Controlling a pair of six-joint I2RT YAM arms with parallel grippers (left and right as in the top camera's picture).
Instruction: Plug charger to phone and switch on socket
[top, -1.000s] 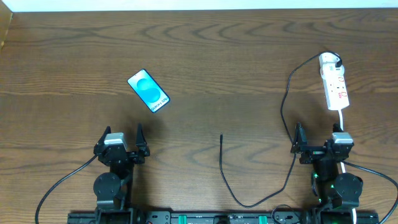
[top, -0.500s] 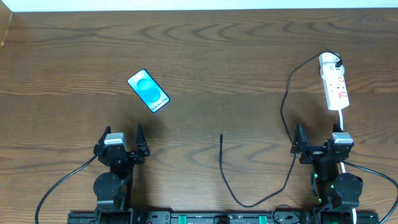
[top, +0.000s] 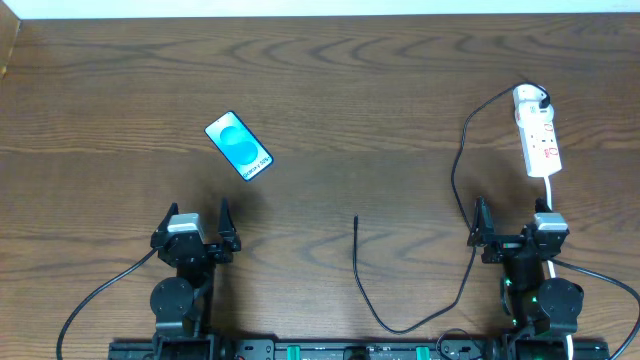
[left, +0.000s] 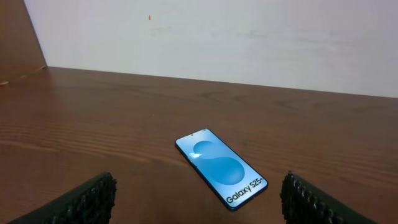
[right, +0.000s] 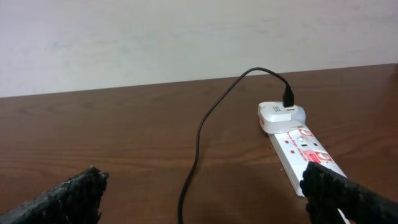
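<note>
The left gripper and right gripper sit at the near edge of the brown wooden table, jaws spread wide and empty, with bare wood ahead of each. A slim blue-screened smartphone reading "Galaxy S25+" lies askew at far left. The thin black charger cable has its free tip near centre, well apart from the phone, and loops right to the white power strip, whose red markings are unreadable.
</note>
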